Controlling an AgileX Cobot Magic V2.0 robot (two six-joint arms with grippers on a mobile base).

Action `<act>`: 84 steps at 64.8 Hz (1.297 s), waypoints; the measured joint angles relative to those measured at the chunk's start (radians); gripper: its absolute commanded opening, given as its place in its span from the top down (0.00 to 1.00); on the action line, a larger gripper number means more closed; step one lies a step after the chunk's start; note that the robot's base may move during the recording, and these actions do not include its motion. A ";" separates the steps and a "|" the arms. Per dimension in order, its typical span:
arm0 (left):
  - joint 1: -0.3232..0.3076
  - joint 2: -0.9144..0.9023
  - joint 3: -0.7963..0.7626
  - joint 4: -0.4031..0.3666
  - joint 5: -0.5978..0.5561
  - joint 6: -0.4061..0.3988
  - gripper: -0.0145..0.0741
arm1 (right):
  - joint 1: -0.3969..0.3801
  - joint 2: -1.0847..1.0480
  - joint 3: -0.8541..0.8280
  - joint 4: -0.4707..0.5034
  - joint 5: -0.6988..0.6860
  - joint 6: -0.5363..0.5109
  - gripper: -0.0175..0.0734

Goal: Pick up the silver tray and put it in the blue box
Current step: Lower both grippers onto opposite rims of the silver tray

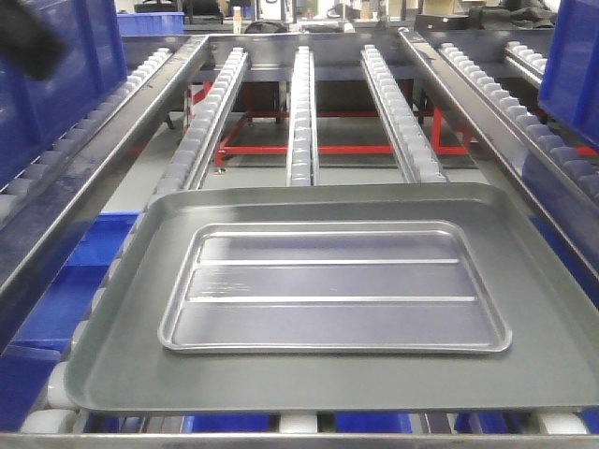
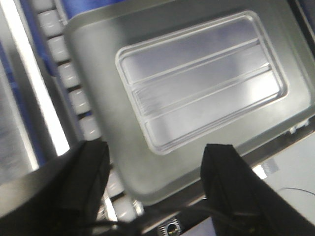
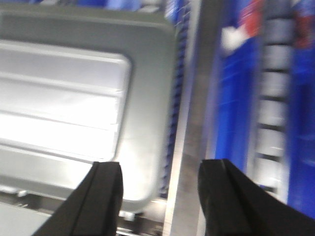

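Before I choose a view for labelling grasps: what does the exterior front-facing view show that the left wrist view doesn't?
Only the front-facing view shows the long roller lanes running away beyond the trays and the red frame beneath them. Only the left wrist view shows the left gripper up close, its two dark fingers spread open, framing a corner of the grey tray. Both show the silver tray lying flat inside the larger grey tray, which rests on white rollers.

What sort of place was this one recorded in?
Likely a factory or warehouse picking line: long roller lanes in a steel frame, a ribbed blue crate alongside, and a silver tray lying inside a larger grey tray on the rollers.
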 measured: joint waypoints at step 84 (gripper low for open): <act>-0.152 0.699 -0.374 0.325 0.122 -0.554 0.47 | 0.200 0.680 -0.249 -0.171 -0.058 0.295 0.30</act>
